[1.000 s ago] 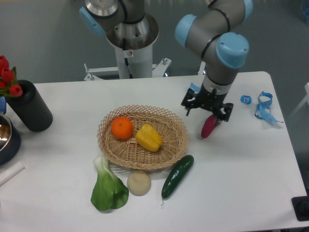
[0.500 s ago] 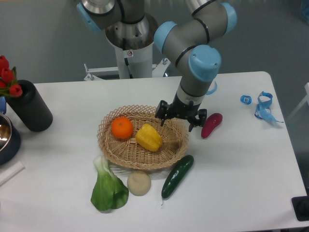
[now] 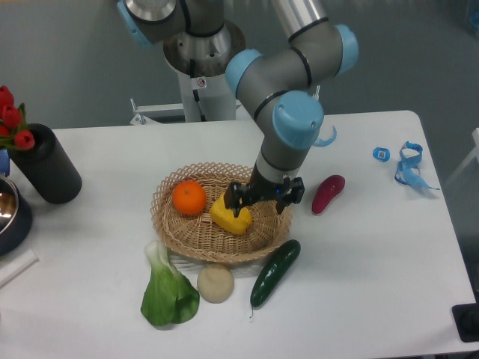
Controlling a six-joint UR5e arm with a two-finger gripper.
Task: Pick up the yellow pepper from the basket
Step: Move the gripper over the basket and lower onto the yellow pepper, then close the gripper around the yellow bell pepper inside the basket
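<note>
Two fruits sit in your basket [image 3: 179, 232]: an orange [image 3: 189, 197] at the left and the pepper [image 3: 229, 216] just right of it, near the middle. Your pepper is bright yellow, glossy and lumpy, and its right part is covered by the gripper [image 3: 262, 200]. Half a second ago the gripper hung over the basket's right rim; now it has come left and hangs above the pepper. Its fingers stand wide apart. A purple vegetable [image 3: 327, 193] lies on the table to the right.
</note>
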